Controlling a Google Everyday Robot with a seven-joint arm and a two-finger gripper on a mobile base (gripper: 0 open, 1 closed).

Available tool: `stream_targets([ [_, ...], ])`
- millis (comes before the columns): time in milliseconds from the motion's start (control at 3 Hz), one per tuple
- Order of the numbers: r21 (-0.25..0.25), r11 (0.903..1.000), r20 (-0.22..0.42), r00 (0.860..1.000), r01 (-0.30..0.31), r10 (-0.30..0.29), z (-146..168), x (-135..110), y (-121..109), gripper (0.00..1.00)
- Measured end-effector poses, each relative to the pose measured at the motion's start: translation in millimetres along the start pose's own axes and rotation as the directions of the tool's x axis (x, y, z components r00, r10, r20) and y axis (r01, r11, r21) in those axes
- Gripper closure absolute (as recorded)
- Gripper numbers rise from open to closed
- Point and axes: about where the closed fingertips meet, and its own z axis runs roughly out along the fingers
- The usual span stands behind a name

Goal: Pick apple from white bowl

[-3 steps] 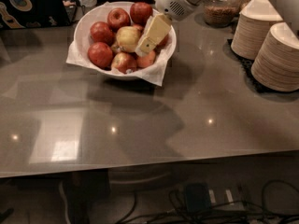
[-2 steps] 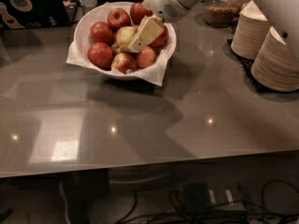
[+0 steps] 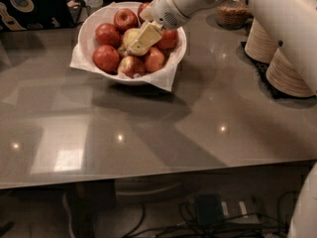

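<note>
The gripper [image 3: 136,46] reaches into the white bowl [image 3: 88,31], its tip on the pale yellow apple [image 3: 129,35] (among red apples [image 3: 106,57]); spread or pinching, I cannot tell

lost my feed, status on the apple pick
Gripper down in white bowl, at the apple. Apple not lifted. Red apples packed close around it.
</note>
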Motion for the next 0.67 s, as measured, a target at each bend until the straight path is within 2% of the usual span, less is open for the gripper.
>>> stream_targets([
  [667,-0.02,0.9986,0.003,0.999,-0.048,0.049,26,19,-5,0.3],
])
